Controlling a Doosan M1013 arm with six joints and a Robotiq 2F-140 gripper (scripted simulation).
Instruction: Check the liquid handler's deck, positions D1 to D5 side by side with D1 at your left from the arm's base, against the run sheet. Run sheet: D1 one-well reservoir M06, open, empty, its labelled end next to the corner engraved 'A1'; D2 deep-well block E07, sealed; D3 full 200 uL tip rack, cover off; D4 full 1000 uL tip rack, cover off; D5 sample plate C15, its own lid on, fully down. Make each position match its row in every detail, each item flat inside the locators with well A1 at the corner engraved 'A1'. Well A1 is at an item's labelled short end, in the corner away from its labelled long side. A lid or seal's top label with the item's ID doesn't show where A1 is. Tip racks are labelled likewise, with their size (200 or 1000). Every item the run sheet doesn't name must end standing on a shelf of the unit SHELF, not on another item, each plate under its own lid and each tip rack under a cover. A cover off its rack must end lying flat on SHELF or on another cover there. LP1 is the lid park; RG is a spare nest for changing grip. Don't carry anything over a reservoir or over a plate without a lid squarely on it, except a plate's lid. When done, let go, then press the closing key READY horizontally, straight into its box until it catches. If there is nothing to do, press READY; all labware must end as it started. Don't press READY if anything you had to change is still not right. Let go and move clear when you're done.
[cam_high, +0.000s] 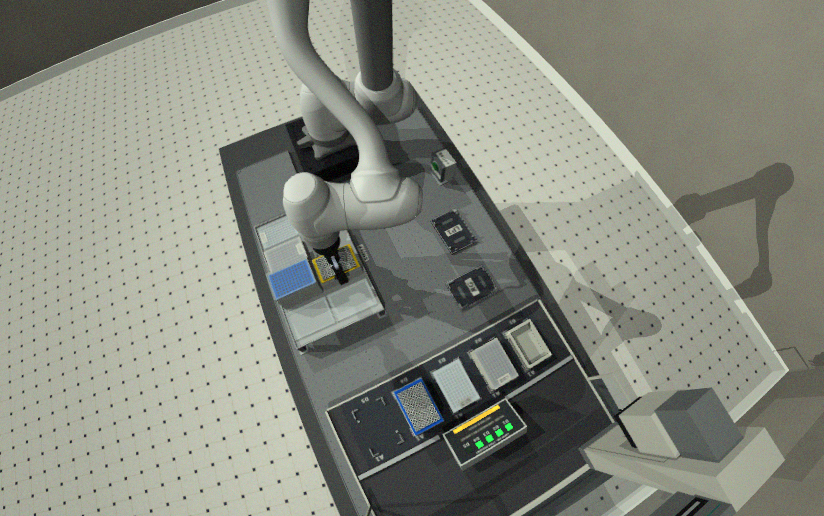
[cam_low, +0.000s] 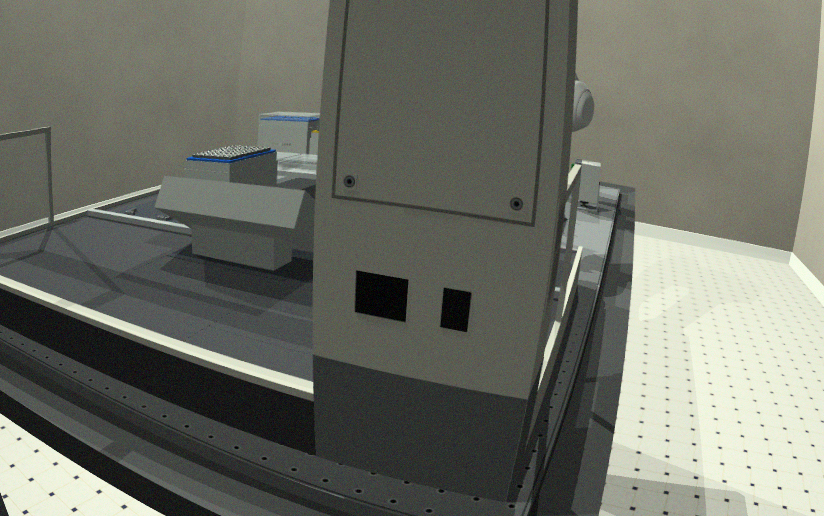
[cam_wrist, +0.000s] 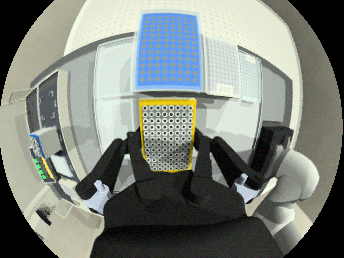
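Observation:
My gripper (cam_high: 336, 268) (cam_wrist: 166, 130) is shut on a yellow-rimmed tip rack (cam_high: 350, 257) (cam_wrist: 167, 132) with no cover, its tips showing. It holds the rack over the shelf unit (cam_high: 355, 303), right beside a blue-covered rack (cam_high: 290, 279) (cam_wrist: 168, 51) (cam_low: 288, 128). On the deck, D5 (cam_high: 377, 425) is a bare nest. A blue-rimmed open tip rack (cam_high: 417, 405) (cam_low: 229, 155) stands in D4, a white gridded item (cam_high: 454, 384) in D3, a labelled pale block (cam_high: 492, 363) in D2 and an open reservoir (cam_high: 526, 344) in D1.
Two pale plates (cam_high: 276, 232) (cam_high: 284, 255) lie on the shelf behind the blue cover. Two dark nests (cam_high: 454, 232) (cam_high: 471, 286) sit mid-table. The READY key box (cam_high: 442, 164) stands near the arm's base. A status panel (cam_high: 484, 434) fronts the deck. A tall grey column (cam_low: 437, 212) fills the exterior view.

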